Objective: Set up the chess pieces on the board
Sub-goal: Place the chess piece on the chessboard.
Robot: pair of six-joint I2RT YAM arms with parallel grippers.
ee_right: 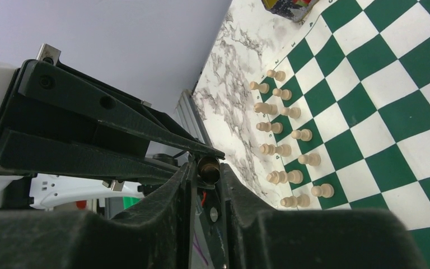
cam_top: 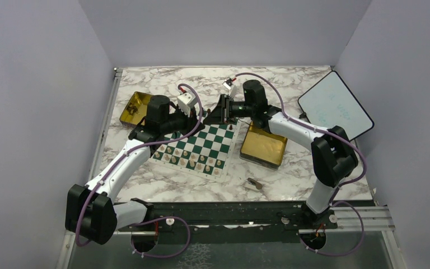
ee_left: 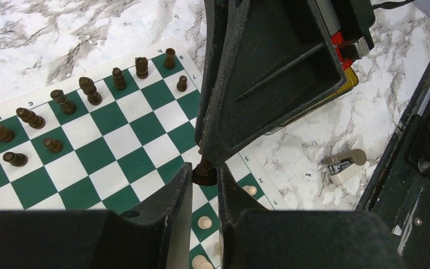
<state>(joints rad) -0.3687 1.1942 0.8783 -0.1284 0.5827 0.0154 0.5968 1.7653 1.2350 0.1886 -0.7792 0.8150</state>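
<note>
The left gripper (ee_left: 205, 185) and the right gripper (ee_right: 207, 179) meet tip to tip. One dark piece (ee_left: 204, 172) sits between them. The left jaws are squeezed tight on it, one finger on each side. The right jaws come at it from the other way and are closing on the same piece too. In the right wrist view it shows as a small brown knob, right at the tips.

The board (ee_left: 120, 140) lies under both sets of jaws, and the held piece hangs over its squares. The piece does not touch the board.

Out ahead of the left jaws and off to their left, more dark pieces (ee_left: 89, 91) stand in two rows along the far side of the board. Some squares in the second row are bare. Just under the left jaws, a few pale pieces (ee_left: 204, 222) stand on the near squares. From the right jaws, the pale pieces fill two rows at the left edge of the board.

Right behind the right jaws sits a gold tin (cam_top: 263, 147), just off the side of the board. A second tin (cam_top: 135, 106) sits behind the left jaws, past the board's corner. A small thing (ee_left: 344, 162) lies on the table (cam_top: 291, 78), well off to the right of the left jaws.
</note>
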